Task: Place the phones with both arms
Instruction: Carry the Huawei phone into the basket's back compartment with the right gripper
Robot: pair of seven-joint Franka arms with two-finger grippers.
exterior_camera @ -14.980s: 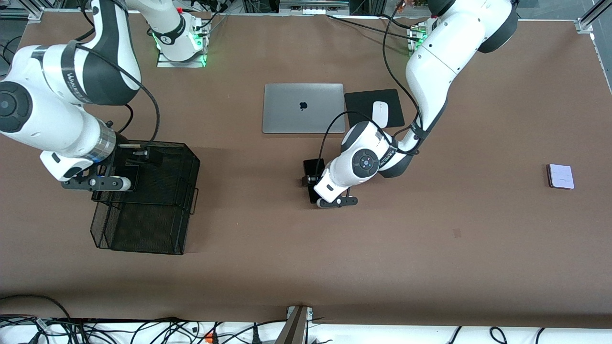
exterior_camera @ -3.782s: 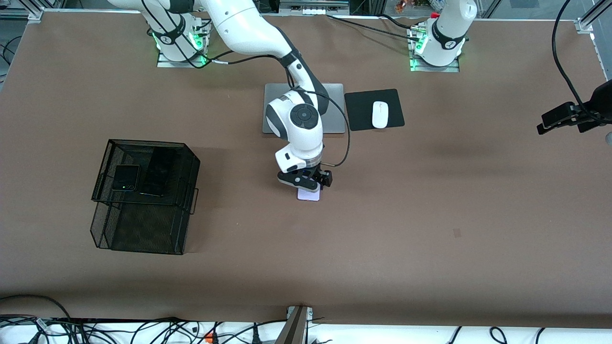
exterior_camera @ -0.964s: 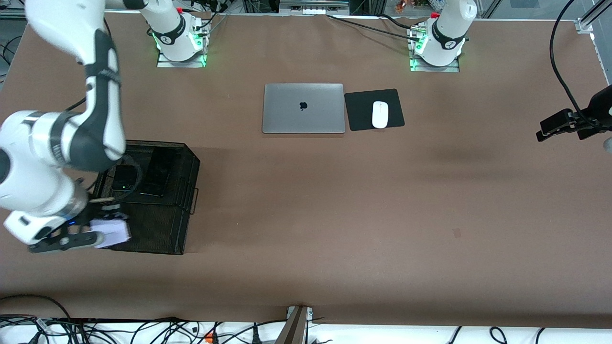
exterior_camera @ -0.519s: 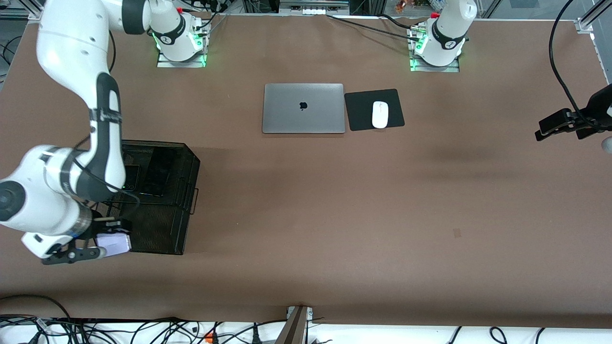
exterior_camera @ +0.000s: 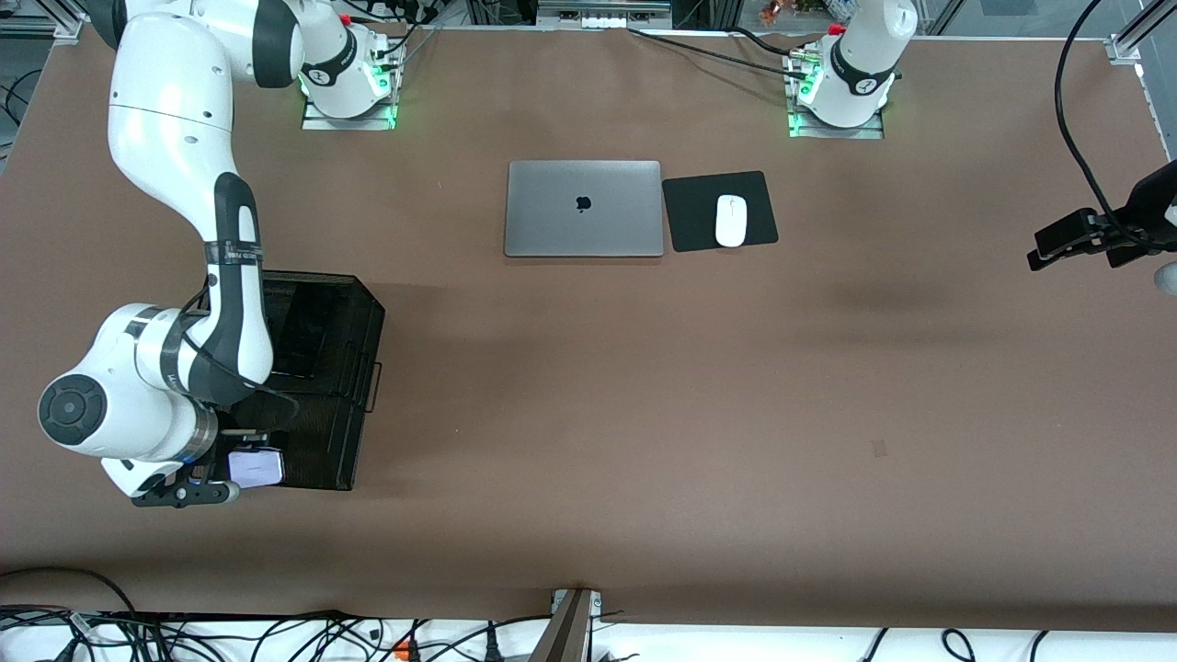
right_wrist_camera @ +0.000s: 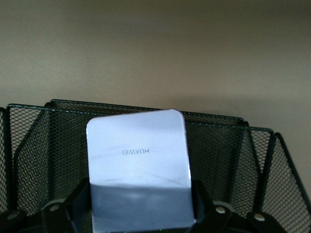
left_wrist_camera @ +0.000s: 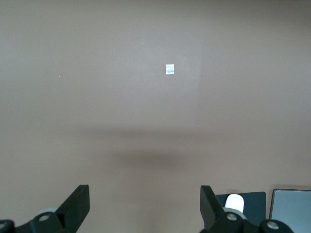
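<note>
My right gripper [exterior_camera: 241, 471] is shut on the pale lavender-white phone [exterior_camera: 257, 466] and holds it at the front-camera end of the black mesh rack [exterior_camera: 340, 441], over its lower tier. In the right wrist view the phone [right_wrist_camera: 137, 162] stands between the fingers [right_wrist_camera: 201, 204], with the rack's mesh walls [right_wrist_camera: 218, 145] just past it. The long black slab [exterior_camera: 308, 331] lies on the rack's upper tier. The black folded phone is hidden under the right arm. My left gripper [exterior_camera: 1048, 246] waits open and empty in the air over the left arm's end of the table; it also shows in the left wrist view [left_wrist_camera: 144, 208].
A closed silver laptop [exterior_camera: 583, 209] lies mid-table near the bases, with a white mouse [exterior_camera: 730, 221] on a black pad [exterior_camera: 699, 207] beside it. The left wrist view shows bare brown table with a small pale mark [left_wrist_camera: 169, 69].
My right arm has swung toward the rack, carrying the lavender phone from the rack's outer corner in over its lower tier. The left arm has risen and moved well to the side.
</note>
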